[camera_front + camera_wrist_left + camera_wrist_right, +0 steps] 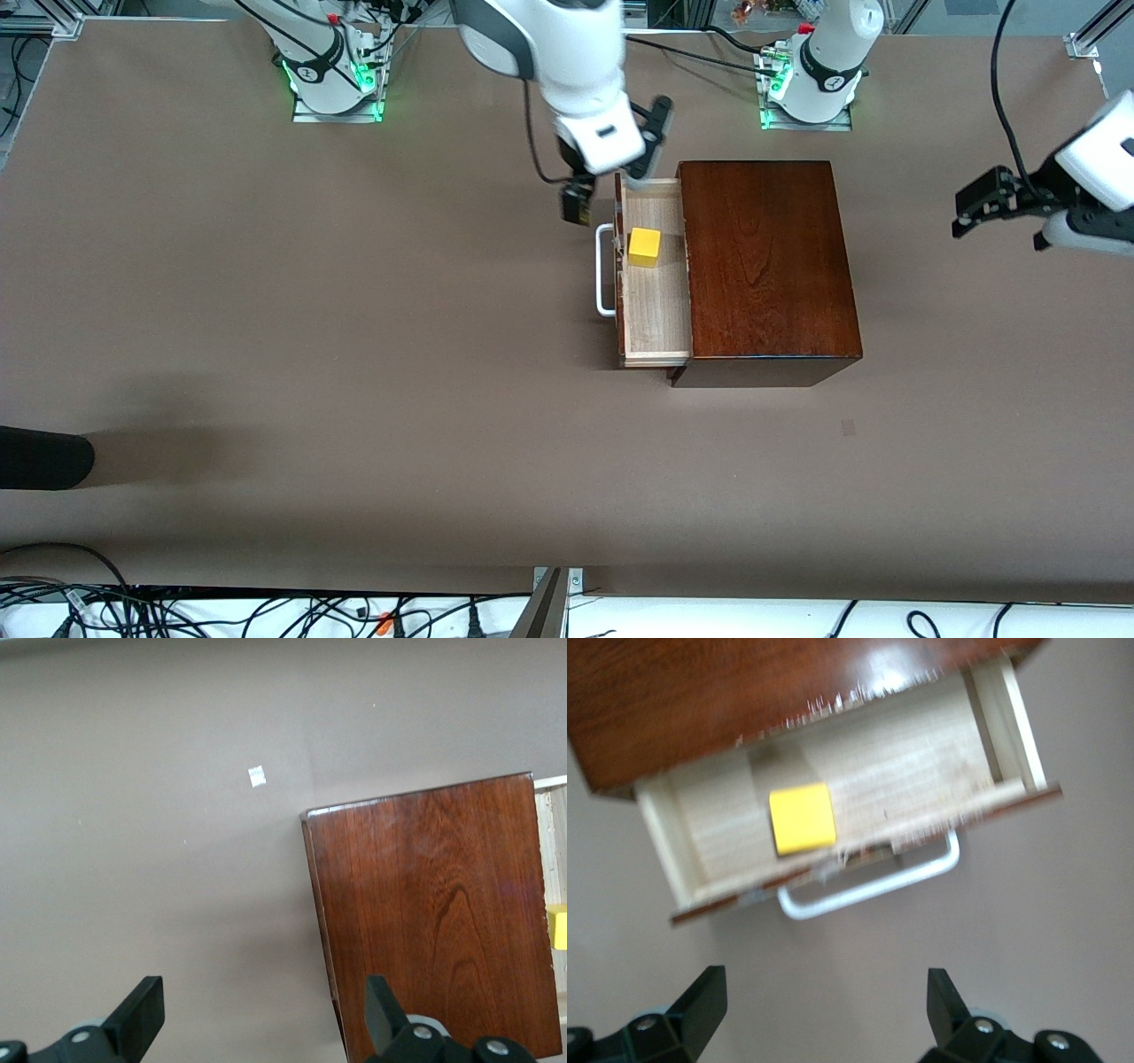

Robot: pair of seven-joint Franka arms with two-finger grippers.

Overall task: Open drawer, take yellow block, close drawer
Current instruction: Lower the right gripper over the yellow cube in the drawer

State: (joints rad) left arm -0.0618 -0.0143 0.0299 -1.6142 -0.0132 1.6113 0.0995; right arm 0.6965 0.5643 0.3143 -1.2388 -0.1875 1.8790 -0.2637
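The drawer stands pulled out of the mahogany box toward the right arm's end of the table, its white handle outermost. The yellow block sits in the drawer tray and shows in the right wrist view. My right gripper is open and empty, up in the air over the table beside the handle and the drawer's front panel. In its own view it has bare table between the fingers. My left gripper is open and empty and waits off the box's closed end.
A small pale mark lies on the brown table nearer the front camera than the box; it also shows in the left wrist view. A black object juts in at the table edge at the right arm's end. Cables run along the near edge.
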